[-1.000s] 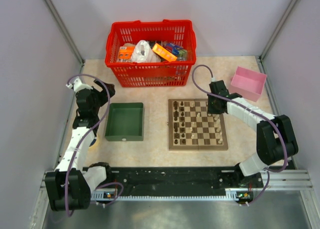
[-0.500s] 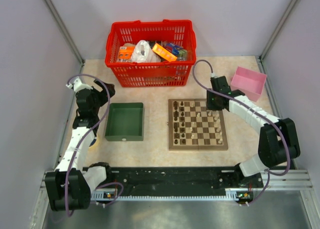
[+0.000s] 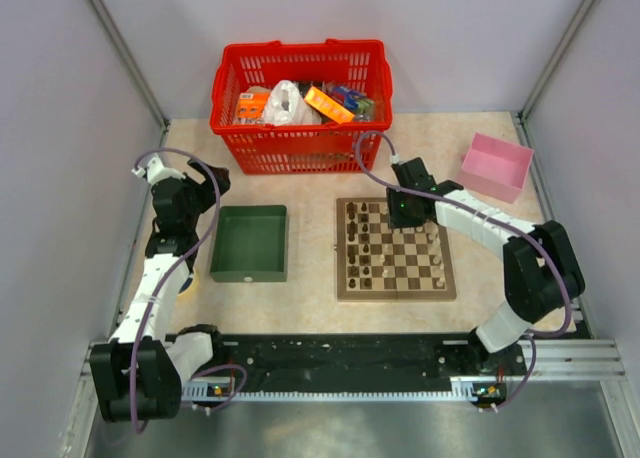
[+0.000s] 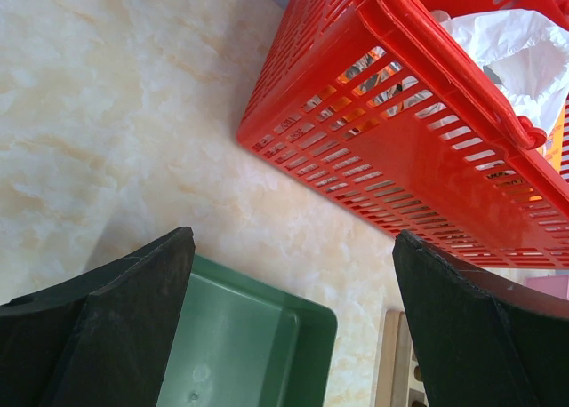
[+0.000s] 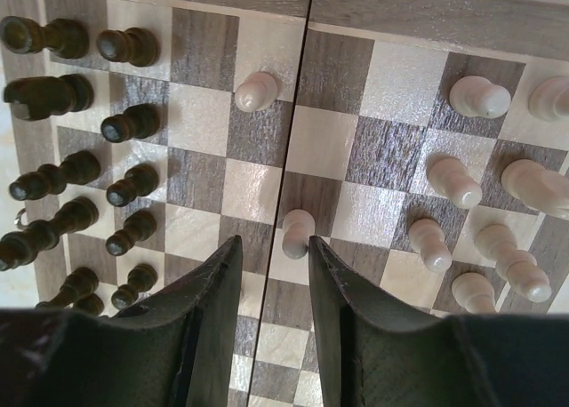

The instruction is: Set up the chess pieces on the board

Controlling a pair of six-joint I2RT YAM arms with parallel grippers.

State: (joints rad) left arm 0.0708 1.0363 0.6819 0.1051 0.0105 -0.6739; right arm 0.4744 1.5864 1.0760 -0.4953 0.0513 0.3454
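The board (image 3: 395,290) lies right of centre, with dark chess pieces (image 3: 360,243) in its left columns and pale ones (image 3: 437,248) on its right. My right gripper (image 3: 405,213) hovers over the board's far middle. In the right wrist view the right gripper (image 5: 274,245) is open a little and empty. A pale pawn (image 5: 296,232) stands on the board just under the right fingertip. Another pale pawn (image 5: 256,91) stands alone near the dark pieces (image 5: 124,123). My left gripper (image 3: 198,193) is open and empty by the green tray; it also shows in the left wrist view (image 4: 293,247).
A green tray (image 3: 250,272) sits left of the board and shows in the left wrist view (image 4: 258,336). A red basket (image 3: 300,148) full of items stands at the back, its wall close in the left wrist view (image 4: 418,167). A pink box (image 3: 497,165) sits at back right.
My right gripper has moved left along the board's far part, from its right edge to its middle. The left arm has not moved.
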